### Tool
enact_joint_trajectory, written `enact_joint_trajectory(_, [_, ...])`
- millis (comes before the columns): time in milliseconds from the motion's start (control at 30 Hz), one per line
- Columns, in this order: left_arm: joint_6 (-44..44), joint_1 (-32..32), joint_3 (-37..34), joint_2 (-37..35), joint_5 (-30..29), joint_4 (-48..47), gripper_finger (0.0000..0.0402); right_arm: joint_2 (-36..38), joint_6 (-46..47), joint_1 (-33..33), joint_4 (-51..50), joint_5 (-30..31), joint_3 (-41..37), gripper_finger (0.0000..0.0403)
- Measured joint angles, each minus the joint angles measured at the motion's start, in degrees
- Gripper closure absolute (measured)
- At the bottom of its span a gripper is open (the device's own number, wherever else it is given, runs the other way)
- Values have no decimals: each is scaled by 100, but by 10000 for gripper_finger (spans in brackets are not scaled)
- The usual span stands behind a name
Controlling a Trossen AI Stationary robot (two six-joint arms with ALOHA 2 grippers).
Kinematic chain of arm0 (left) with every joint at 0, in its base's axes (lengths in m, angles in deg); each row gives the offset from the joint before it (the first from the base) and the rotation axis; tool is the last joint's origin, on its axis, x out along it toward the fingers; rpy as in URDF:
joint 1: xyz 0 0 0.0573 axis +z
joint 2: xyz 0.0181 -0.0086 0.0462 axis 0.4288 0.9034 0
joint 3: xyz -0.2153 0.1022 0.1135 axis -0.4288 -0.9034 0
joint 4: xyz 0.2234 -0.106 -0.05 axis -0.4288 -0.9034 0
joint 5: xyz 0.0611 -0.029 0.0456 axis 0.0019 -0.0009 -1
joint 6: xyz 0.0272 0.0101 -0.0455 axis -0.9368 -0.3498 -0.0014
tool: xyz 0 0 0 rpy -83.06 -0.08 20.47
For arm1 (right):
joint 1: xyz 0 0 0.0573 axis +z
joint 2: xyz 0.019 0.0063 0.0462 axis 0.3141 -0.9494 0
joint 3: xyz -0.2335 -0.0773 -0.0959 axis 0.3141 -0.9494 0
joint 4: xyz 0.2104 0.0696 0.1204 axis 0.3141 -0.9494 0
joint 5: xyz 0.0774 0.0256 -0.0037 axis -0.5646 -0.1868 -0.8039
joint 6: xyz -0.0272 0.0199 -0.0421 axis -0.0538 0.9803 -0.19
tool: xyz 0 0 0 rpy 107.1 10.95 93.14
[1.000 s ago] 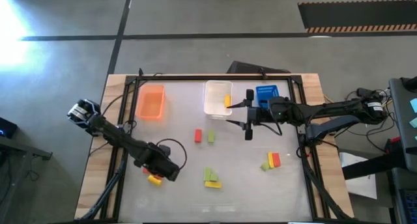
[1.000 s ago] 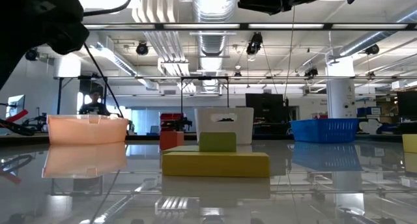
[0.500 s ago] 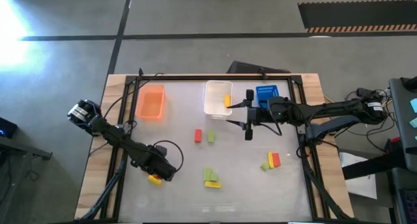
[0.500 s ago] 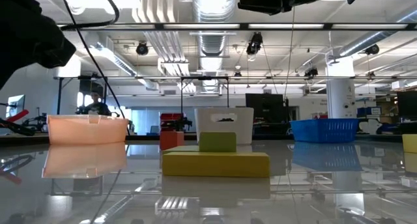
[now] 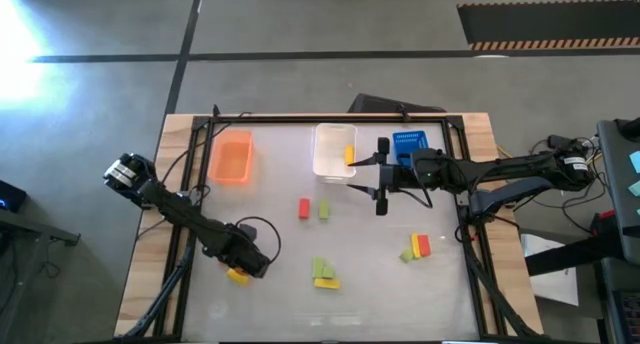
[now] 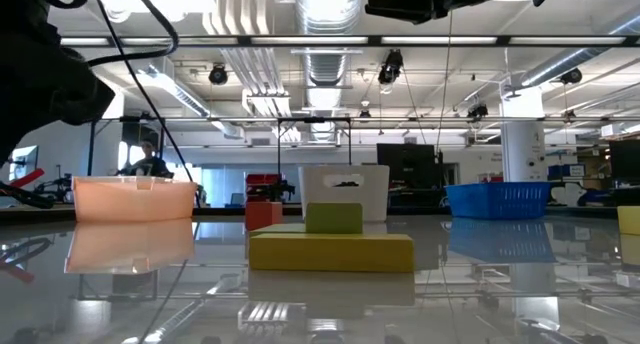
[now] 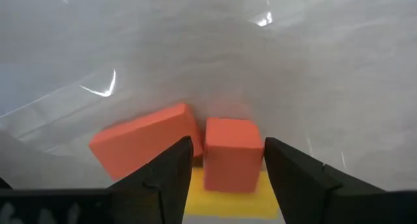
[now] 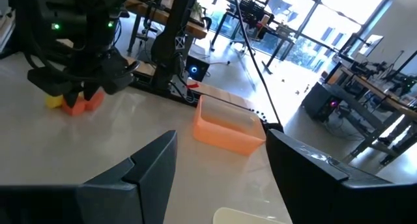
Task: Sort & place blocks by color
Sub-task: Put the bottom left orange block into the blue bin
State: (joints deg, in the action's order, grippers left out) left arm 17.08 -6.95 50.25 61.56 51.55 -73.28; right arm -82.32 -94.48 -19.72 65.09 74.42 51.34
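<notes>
- My left gripper (image 5: 246, 265) sits low over the near-left of the white surface (image 5: 380, 294), jaws apart, straddling a small red rectangular block (image 7: 232, 154) without clamping it.
- That block lies beside a flat yellow rectangular block (image 7: 225, 199), with a second red block (image 7: 144, 144) just beside it, touching or nearly so.
- My right gripper (image 5: 380, 175) hovers mid-surface next to the clear plastic bin (image 5: 331, 150), jaws apart, nothing held.
- The clear bin has one yellow block (image 5: 349, 155) inside; the orange plastic bin (image 5: 231, 157) is to its left and the blue mesh basket (image 5: 410, 142) to its right, all along the far edge.
- A red block (image 5: 304, 208) and a light green block (image 5: 325, 211) lie side by side in the middle.
- Light green blocks (image 5: 321, 269) with a yellow one (image 5: 327, 283) sit near the front centre.
- A green, yellow and red trio (image 5: 416, 248) sits on the right side.
- A person (image 6: 147, 161) shows far off in the room in the low view.
</notes>
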Motion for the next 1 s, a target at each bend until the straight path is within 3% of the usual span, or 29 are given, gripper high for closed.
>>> enact_joint_trajectory(300, [-45, -4, -145, -2, 0, 159, 231, 0, 0, 0, -9, 0, -1, 177])
enact_joint_trajectory(567, [-94, -4, -155, -7, -101, 160, 288, 0, -3, 0, -7, 0, -1, 177])
enact_joint_trajectory(700, [-92, -13, -153, -9, -208, 183, 291, 0, -2, 0, -5, 0, 0, 177])
enact_joint_trajectory(1000, [-406, 4, 81, -120, -1204, 213, 289, 0, 1, 0, -5, 4, 0, 177])
